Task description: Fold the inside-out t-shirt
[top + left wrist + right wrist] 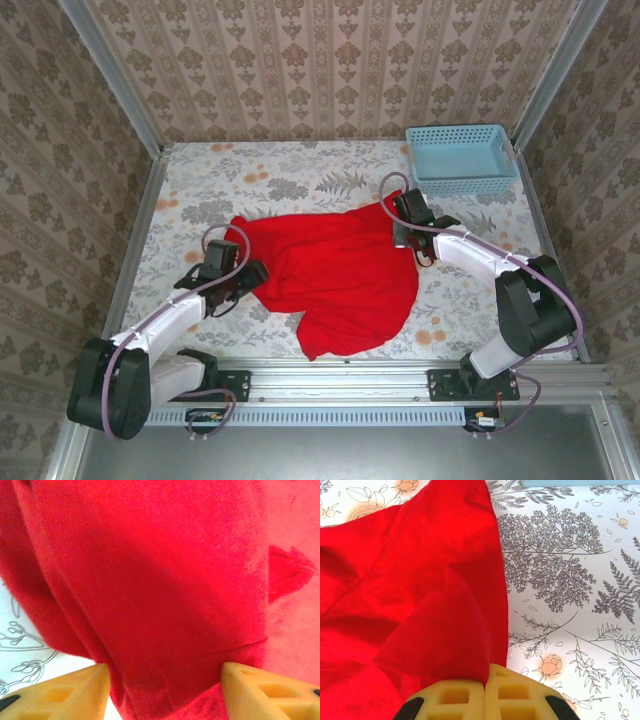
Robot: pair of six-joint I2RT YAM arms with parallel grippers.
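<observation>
The red t-shirt [335,275] lies crumpled mid-frame on the bench [460,300]. The right pincer [485,682] is clamped on its upper-right edge. The left pincer [162,675] gapes around cloth at the left edge. Closing there could catch extra layers and bunch the shirt.

Bright, even light; t-shirt [150,570] blurred up close.
</observation>
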